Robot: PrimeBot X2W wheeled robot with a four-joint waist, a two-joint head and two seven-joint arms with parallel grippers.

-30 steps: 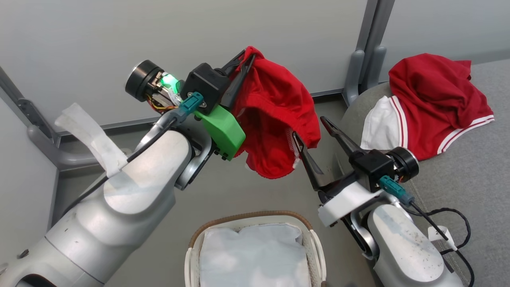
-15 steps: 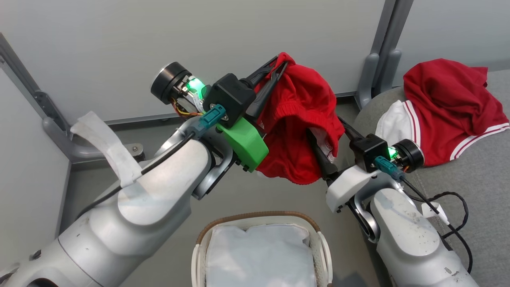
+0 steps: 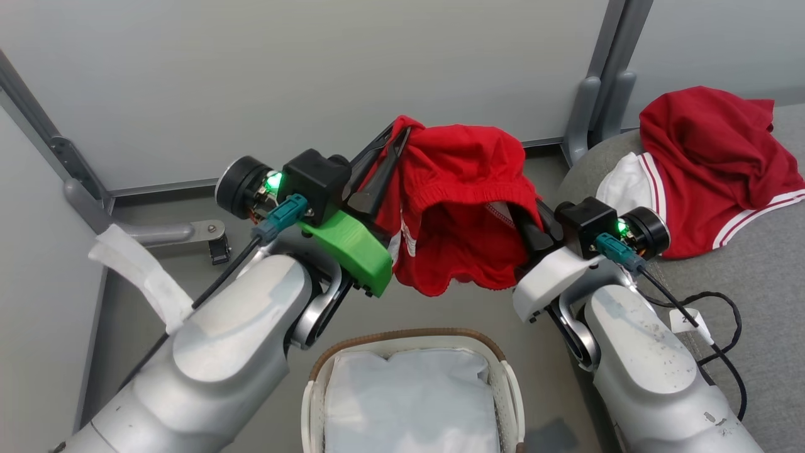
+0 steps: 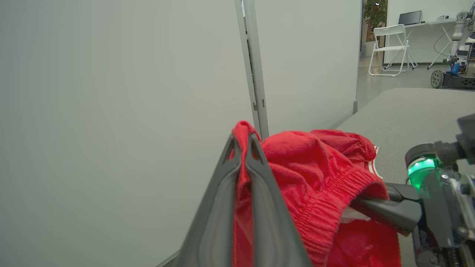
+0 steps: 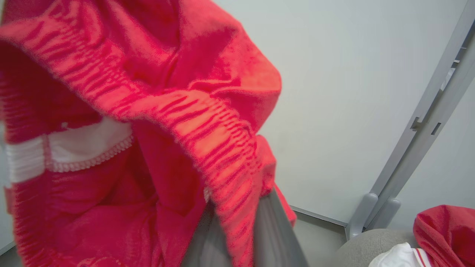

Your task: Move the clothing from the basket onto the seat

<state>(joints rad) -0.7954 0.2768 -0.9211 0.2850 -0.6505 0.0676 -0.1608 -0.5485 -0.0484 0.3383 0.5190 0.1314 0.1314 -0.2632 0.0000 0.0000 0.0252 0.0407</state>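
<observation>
Since a second ago the right gripper (image 3: pixel 525 226) has gone from spread fingers beside the shorts (image 3: pixel 465 207) to a pinch on their waistband. Left gripper (image 3: pixel 397 133) has its fingers pressed together on a smooth fold away from the waistband, so the shorts hang between the two, raised above the basket (image 3: pixel 402 335) and its bare liner (image 3: pixel 409 402). One more red garment (image 3: pixel 710 163) lies on the seat (image 3: pixel 755 283).

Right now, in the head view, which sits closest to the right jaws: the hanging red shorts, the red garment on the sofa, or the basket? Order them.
1. red shorts: in the jaws of the right gripper.
2. red garment: on the seat, to its right.
3. basket: lower down, to its left.
</observation>
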